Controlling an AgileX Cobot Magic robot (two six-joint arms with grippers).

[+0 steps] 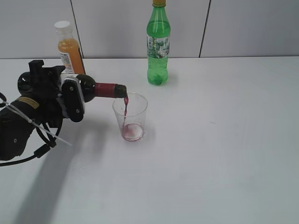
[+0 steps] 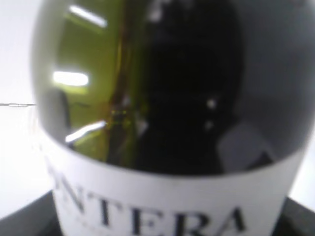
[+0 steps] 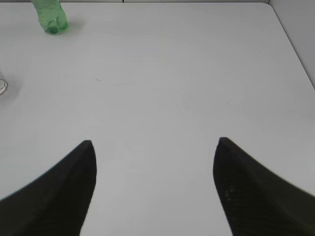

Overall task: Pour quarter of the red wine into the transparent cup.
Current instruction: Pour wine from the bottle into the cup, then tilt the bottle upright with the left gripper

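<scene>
Dark red wine streaming thin from the bottle into the cup, small puddle at the bottom already. Left tool clamped round the bottle's body, tipped nearly flat, mouth right over the rim. Right tool spread wide, holding nothing, over bare table. Green bottle and juice bottle standing behind.

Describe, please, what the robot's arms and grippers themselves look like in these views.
The left arm is black and bulky, with a yellow label, white zip ties, a black cable loop and a white-edged left gripper. The right gripper shows two dark, matte, pointed fingers.
</scene>
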